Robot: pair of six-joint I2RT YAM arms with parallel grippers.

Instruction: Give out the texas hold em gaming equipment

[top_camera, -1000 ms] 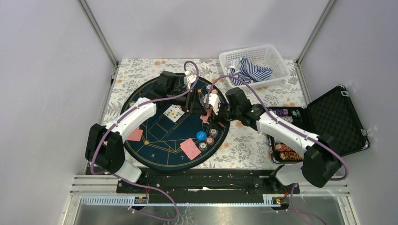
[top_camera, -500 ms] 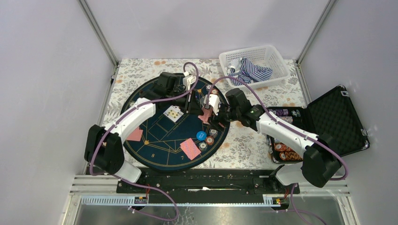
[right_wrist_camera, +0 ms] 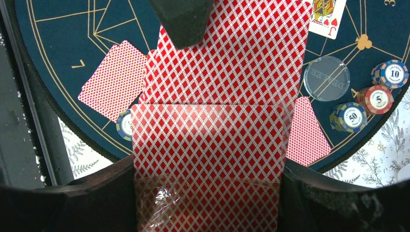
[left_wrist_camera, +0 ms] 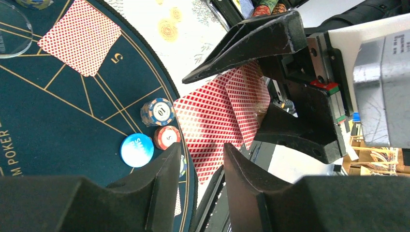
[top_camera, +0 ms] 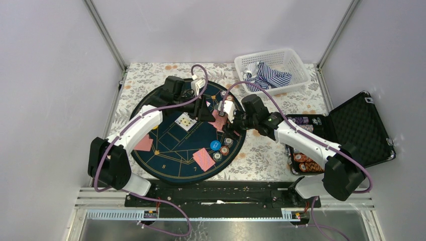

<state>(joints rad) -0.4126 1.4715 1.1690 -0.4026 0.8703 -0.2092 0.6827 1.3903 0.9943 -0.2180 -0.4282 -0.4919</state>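
Card stack [right_wrist_camera: 208, 140] blurred low between right jaws, face-up card [right_wrist_camera: 329, 21] cut by top edge

Several loose cards [top_camera: 203, 159] (at least two face-up); mat chip stacks [top_camera: 224, 149] maybe six.

deck [right_wrist_camera: 208, 145]: red-backed, held aloft, fanned | chips [left_wrist_camera: 158, 111]: short upright stacks

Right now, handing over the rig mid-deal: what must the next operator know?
Left gripper: open, jaws around the edge of the protruding card.
Right gripper: shut on the card deck above the mat.
Done: face-down cards at some seats, at least two face-up cards, chip stacks and blue disc by the mat's right rim.
Left: probably draw that card and deal on; spare chips sit in the open case.
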